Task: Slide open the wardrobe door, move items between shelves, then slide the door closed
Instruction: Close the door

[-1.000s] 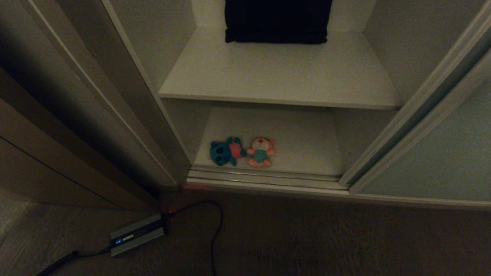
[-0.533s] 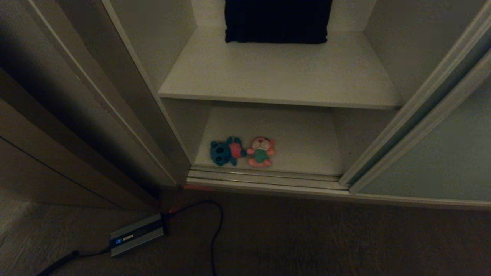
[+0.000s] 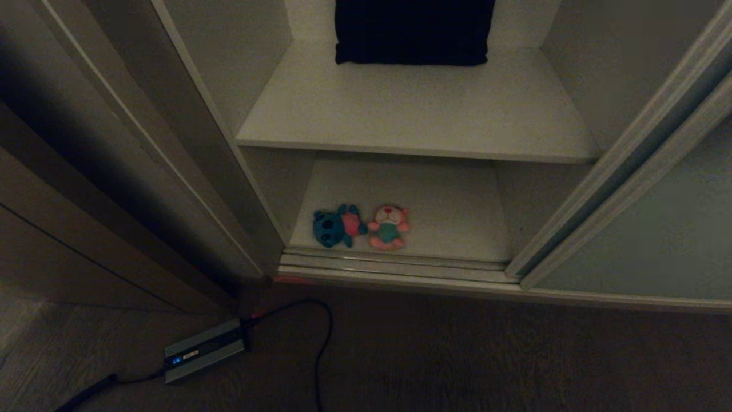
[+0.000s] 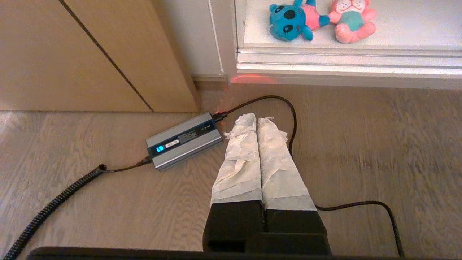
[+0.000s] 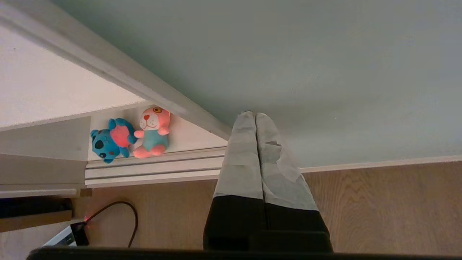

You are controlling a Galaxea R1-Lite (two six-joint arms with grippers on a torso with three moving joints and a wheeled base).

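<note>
The sliding wardrobe door point(image 3: 657, 240) stands open at right; both toys point(image 3: 360, 226) lie near the bottom shelf point(image 3: 446, 212) front edge. Left gripper point(image 4: 257, 121) and right gripper point(image 5: 251, 116) are closed, holding nothing.

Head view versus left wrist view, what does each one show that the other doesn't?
Only the head view shows the black cushion on the upper shelf and the slid-aside wardrobe door. Only the left wrist view shows the left gripper, shut above the floor. Both show the blue plush toy, the pink plush toy and the power adapter.
</note>
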